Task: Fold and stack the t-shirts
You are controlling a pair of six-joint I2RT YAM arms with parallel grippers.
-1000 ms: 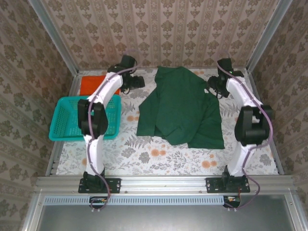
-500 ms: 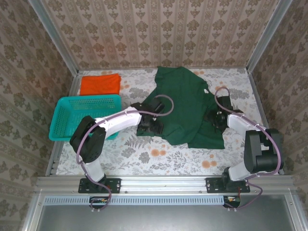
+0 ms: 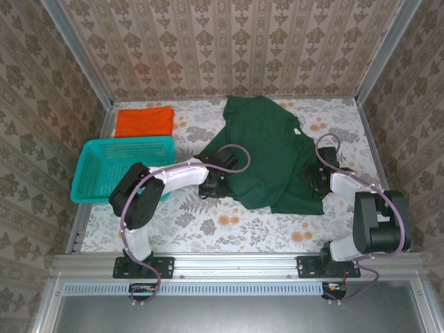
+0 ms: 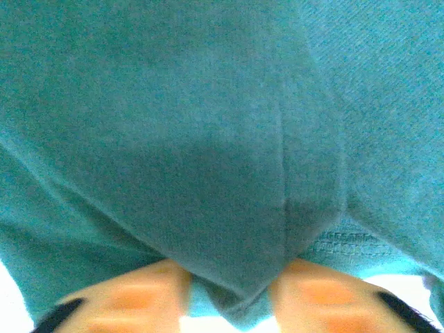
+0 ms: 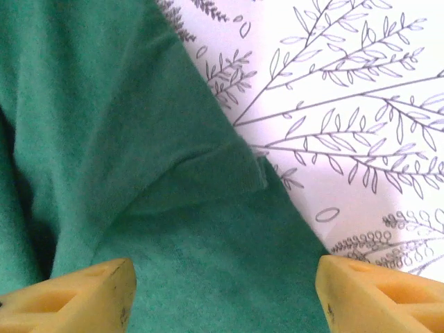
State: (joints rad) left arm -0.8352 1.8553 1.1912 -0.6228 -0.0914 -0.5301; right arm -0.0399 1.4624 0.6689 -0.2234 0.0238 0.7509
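Pads (image 4: 128, 302) of the left gripper (image 4: 229, 305) are pinching a bunched fold of the dark green t-shirt (image 4: 208, 139), the cloth narrowing to a point between them close to a stitched hem. Fingers (image 5: 69, 298) of the right gripper (image 5: 222, 305) are standing wide apart, gripping nothing. They are hovering low over the shirt's edge, where a small corner is turning back beside the printed table (image 5: 361, 139).

From above, the left gripper is working at the shirt's near-left corner and the right one at its near-right side. This is probably so that both can be lifting the near hem together and carrying it over for a fold. The shirt is lying spread and rumpled across the middle of the table.

The orange t-shirt (image 3: 143, 121) is lying as a flat rectangle in the far-left corner, well apart, and is likely waiting as the base of the stack. The teal basket (image 3: 82, 177) is sitting just beside the left arm (image 3: 163, 182), whose elbow is passing near its rim. Nothing is lying on the green shirt itself.
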